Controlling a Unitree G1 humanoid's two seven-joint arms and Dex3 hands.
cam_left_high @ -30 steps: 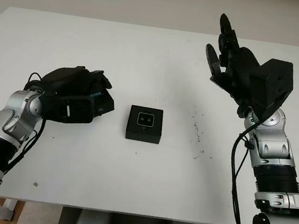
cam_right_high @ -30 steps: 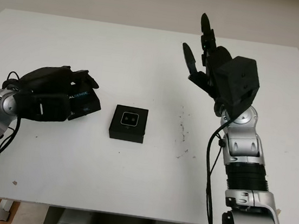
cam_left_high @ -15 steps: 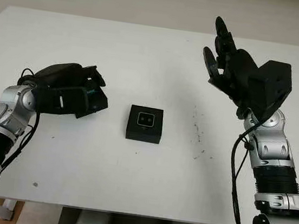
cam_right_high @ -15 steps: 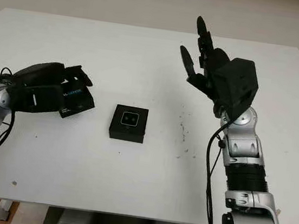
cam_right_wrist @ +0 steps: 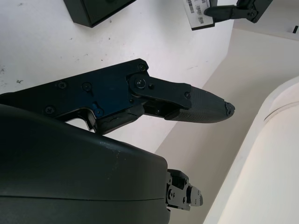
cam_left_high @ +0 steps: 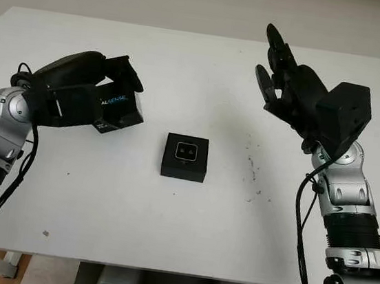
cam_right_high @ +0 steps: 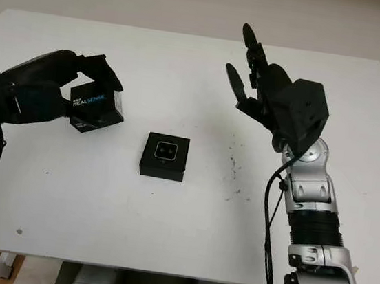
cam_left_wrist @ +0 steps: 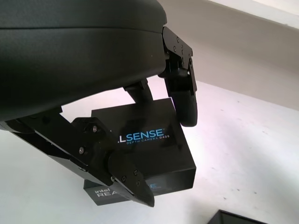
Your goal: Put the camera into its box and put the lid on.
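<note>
Gripping one black cardboard lid [cam_left_high: 117, 105] printed with blue and white lettering, the left hand [cam_left_high: 78, 90] holds it lifted clear of the white table [cam_left_high: 164, 236], over the table's left side. Its black fingers [cam_left_wrist: 182, 88] curl round the lid's edges, as the left wrist view shows from close by. One open black square box [cam_left_high: 184, 157] sits flat on the table near the middle, well apart from the lid and to its right. Inside it lies one small camera [cam_left_high: 186, 152], showing two pale round lenses within a light rectangular frame. The right hand [cam_left_high: 290, 85] is raised above the table's right side, open and holding nothing, well apart from the box. A scatter of small dark specks [cam_left_high: 250, 170] marks the tabletop between the box and the right arm.
</note>
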